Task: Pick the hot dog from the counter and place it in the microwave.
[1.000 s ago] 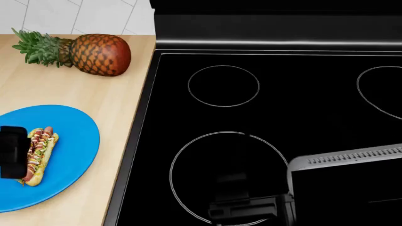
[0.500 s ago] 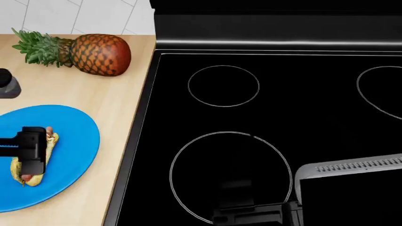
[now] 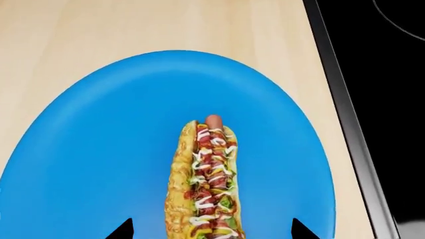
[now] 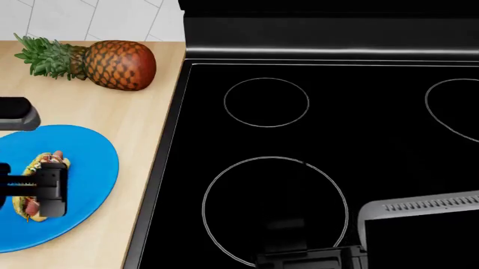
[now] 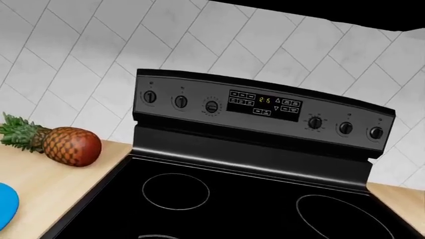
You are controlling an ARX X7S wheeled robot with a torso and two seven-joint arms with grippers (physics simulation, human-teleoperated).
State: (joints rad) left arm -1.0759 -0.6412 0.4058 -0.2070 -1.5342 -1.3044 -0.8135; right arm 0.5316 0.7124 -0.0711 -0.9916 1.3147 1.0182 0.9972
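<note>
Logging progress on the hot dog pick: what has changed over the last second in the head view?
The left gripper moved from the picture's left edge to above the hot dog on the blue plate, jaws straddling it in the wrist view; no grasp visible yet. The right arm's grey housing slid slightly lower and rightward. Pineapple, plate, hot dog and stovetop stayed put.

Left gripper [image 4: 41,190] low, jaws apart (right arm's gripper unseen).

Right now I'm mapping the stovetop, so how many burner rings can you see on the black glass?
3 in the head view: a small back-left ring, a large front-left ring, and a back-right ring cut by the edge. A front-right one may be hidden behind the robot arm.
</note>
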